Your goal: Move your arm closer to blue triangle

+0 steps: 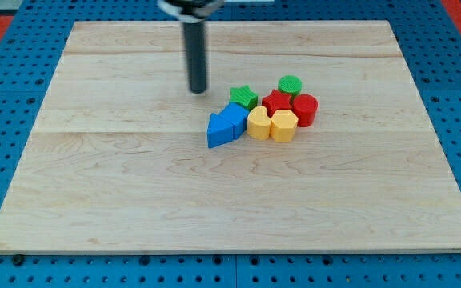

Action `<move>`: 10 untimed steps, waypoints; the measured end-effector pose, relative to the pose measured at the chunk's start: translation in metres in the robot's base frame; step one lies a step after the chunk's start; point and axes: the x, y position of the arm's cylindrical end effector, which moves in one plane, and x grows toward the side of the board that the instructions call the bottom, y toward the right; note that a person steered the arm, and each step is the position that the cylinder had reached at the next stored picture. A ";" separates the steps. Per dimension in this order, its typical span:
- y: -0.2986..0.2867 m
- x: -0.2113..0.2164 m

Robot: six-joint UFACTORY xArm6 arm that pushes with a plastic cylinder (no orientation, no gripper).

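The blue triangle (218, 133) lies near the board's middle, touching a blue cube-like block (234, 118) on its upper right. My tip (197, 90) sits on the board above and slightly left of the blue triangle, a short gap apart from it. The dark rod rises from the tip to the view's top.
The blocks form one cluster right of the tip: a green star (244, 98), a green cylinder (290, 85), a red star (276, 102), a red cylinder (304, 110), a yellow heart-like block (259, 123) and a yellow hexagon (283, 126). The wooden board (94, 184) lies on a blue pegboard.
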 end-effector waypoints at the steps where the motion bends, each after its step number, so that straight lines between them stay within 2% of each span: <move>1: -0.093 0.036; 2: -0.106 0.057; 3: -0.061 0.093; 4: -0.058 0.124; 5: -0.059 0.125; 10: 0.028 0.125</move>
